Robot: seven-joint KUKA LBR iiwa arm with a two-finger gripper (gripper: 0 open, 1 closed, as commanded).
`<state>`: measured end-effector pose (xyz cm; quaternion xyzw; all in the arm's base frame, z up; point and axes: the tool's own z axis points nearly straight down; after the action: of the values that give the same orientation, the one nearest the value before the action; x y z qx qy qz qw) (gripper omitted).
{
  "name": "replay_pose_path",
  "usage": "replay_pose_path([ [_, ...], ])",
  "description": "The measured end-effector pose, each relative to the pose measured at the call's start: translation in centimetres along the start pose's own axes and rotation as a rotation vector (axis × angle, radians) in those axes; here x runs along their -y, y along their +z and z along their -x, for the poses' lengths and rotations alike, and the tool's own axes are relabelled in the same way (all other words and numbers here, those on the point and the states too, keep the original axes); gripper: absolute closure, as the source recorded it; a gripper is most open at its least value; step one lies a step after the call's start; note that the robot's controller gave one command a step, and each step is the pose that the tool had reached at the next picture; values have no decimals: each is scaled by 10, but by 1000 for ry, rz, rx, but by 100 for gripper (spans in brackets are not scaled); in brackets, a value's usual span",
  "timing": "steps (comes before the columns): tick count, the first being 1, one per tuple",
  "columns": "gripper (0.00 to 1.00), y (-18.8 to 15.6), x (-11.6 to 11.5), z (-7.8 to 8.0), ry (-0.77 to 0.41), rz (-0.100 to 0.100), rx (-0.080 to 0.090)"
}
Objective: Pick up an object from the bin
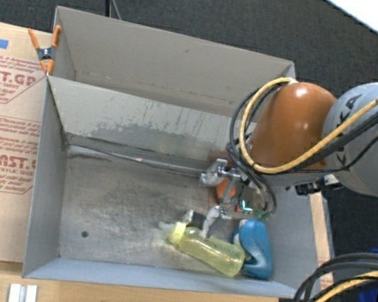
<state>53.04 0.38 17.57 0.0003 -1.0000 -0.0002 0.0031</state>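
Observation:
My gripper (213, 195) hangs low over the right part of the bin floor, its two metal fingers apart and open. A small orange thing (224, 187) shows between the fingers, partly hidden by them; I cannot tell whether they touch it. Just in front of the lower finger lies a pale yellow-green bottle (209, 251) on its side, cap pointing left. A blue bottle-shaped thing (256, 247) lies against the bottle's right end, near the bin's right wall.
The arm with its orange dome and looped cables hangs over the bin's right side and hides the floor under it. The bin's right and front walls are close to the gripper. Bare floor stretches to the left.

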Motion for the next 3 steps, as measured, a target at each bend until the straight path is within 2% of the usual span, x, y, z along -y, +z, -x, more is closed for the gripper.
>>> replay_pose_path([
  [1, 0, -3, 0, 2, 0, 0, 7],
  [2, 100, 93, 16, -7, -67, 6, 3],
  [3, 100, 93, 16, -7, -66, 6, 3],
])
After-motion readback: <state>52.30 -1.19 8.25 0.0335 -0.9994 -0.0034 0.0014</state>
